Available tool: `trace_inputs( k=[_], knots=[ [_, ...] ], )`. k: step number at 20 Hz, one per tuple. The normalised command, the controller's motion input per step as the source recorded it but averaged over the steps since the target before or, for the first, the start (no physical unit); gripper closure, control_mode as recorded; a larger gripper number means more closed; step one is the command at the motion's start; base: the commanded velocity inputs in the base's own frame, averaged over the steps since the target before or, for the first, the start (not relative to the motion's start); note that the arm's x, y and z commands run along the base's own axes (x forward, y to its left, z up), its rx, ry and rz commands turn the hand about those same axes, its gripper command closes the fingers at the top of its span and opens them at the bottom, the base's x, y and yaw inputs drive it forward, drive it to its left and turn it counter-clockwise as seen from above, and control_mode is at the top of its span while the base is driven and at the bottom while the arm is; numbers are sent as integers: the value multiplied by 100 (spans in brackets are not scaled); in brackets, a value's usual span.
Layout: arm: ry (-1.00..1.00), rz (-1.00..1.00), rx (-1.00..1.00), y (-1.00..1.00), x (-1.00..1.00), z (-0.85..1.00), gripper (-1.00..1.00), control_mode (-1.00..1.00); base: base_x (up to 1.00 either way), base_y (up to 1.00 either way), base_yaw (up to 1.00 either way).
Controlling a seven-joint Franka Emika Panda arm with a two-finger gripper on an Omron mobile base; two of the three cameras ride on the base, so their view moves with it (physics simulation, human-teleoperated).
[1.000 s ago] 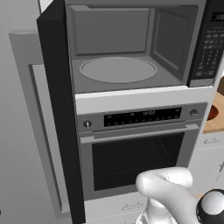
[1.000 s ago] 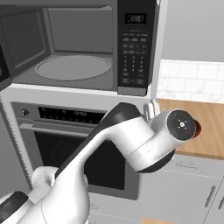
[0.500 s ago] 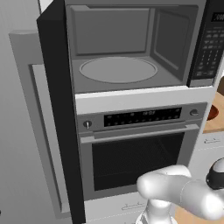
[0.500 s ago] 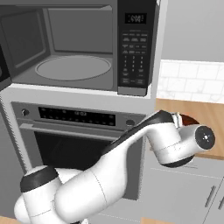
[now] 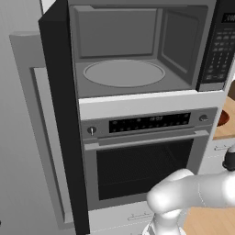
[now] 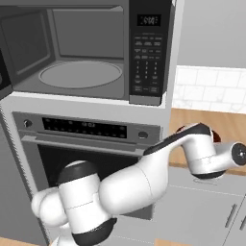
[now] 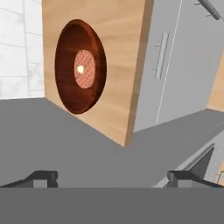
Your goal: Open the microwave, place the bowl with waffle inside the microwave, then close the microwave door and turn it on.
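Reddish-brown bowl (image 7: 80, 65) sits on the wooden bench (image 7: 120, 57), waffle (image 7: 84, 68) inside it; hand (image 7: 111, 178) spread wide and holding nothing, well apart from the bowl; microwave door (image 5: 57, 114) hangs open; microwave (image 6: 86, 48) turntable bare.

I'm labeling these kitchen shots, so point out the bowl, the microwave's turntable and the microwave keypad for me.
bowl (image 7: 80, 66): hand view, on its reddish-brown inner wall.
turntable (image 5: 124, 73): left base view, on the middle of the round grey plate.
keypad (image 6: 147, 68): right base view, on the button rows of the black panel.
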Motion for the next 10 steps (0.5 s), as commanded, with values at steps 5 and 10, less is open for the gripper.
trace_inputs(
  k=[5, 10],
  knots=[
    [-14, 11, 1, -28, 3, -9, -100, -100, 0, 0, 0],
    [-9, 12, 0, -7, 35, -29, -100, -100, 0, 0, 0]
  ],
)
